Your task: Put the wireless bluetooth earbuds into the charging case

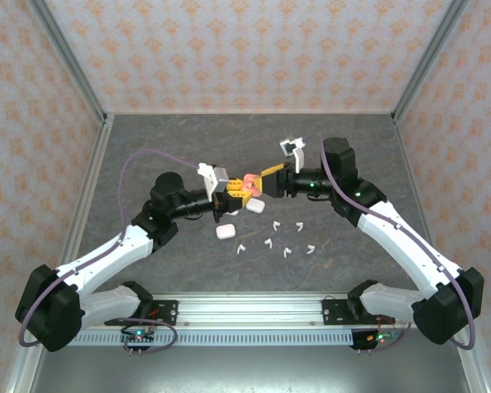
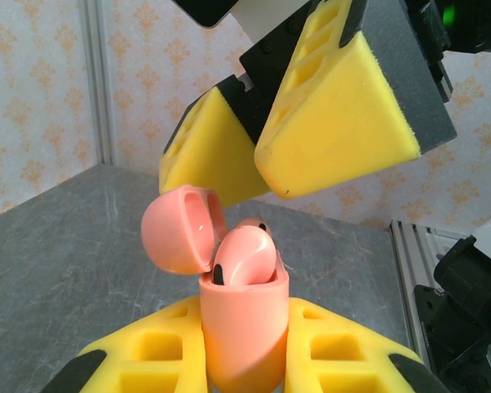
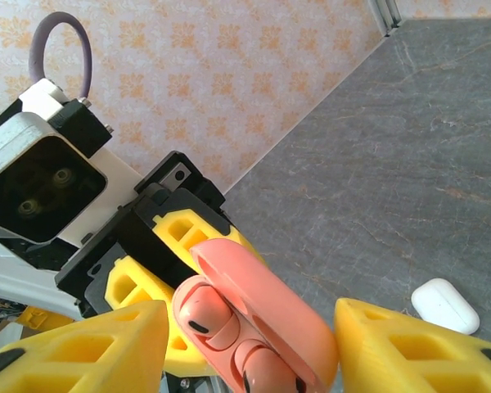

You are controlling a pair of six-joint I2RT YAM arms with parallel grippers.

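A salmon-pink charging case [image 2: 244, 327] stands upright between the yellow pads of my left gripper [image 2: 244, 356], which is shut on it. Its lid [image 2: 180, 229] is hinged open. Two pink earbuds [image 2: 247, 258] sit in its wells, heads up. My right gripper [image 3: 254, 344] is open and straddles the open lid [image 3: 270, 299] and the earbuds [image 3: 206, 315], with a gap showing on the right side. In the top view both grippers meet above mid-table, left gripper [image 1: 231, 192] and right gripper [image 1: 268, 175] around the case [image 1: 250, 182]. Several white earbuds [image 1: 269, 242] lie loose on the table.
One shut white case [image 1: 225, 232] lies on the table below the left gripper. Another white case [image 1: 254, 206] lies under the grippers, and one [image 3: 444, 304] shows in the right wrist view. Patterned walls enclose the grey table [image 1: 147, 155].
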